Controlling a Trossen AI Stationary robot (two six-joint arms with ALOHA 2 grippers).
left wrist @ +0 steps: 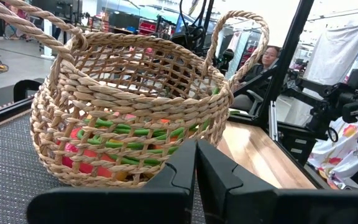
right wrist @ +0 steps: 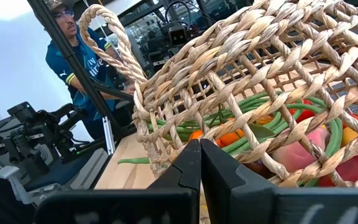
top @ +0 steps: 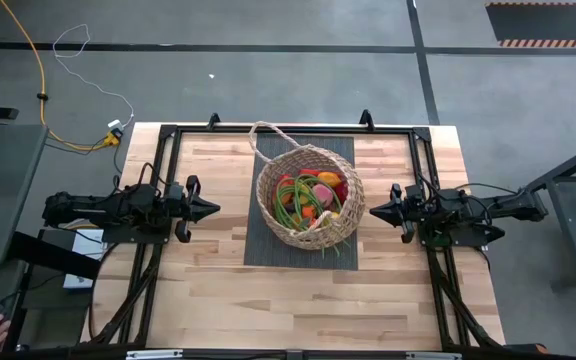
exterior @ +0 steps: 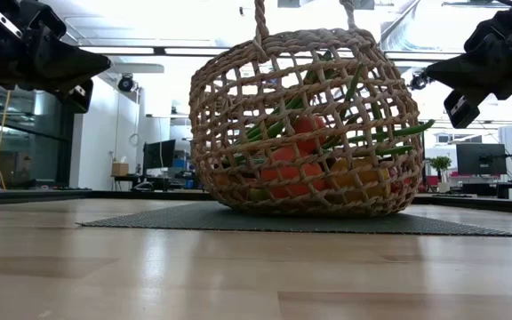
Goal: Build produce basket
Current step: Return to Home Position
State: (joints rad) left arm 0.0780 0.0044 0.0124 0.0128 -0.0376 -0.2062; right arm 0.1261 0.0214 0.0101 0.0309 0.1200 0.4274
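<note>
The round tan wicker basket (top: pixel 306 196) stands on its bottom on a dark grey mat (top: pixel 266 245) at the table's middle. Inside lies the produce (top: pixel 313 196): long green bean stalks, red, orange, yellow and pink pieces, also seen through the weave (exterior: pixel 302 164). Some bean stalks poke out through the basket's wall. My left gripper (top: pixel 214 209) is shut, level, to the basket's left, apart from it. My right gripper (top: pixel 373 210) is shut, level, close to the basket's right side, not touching.
A black frame (top: pixel 268 130) runs along the table's edges. The basket's loop handle (top: pixel 268 135) lies toward the far edge. Bare wood (top: pixel 298 310) stretches to the near edge. People show beyond the table in the wrist views (right wrist: pixel 79 56).
</note>
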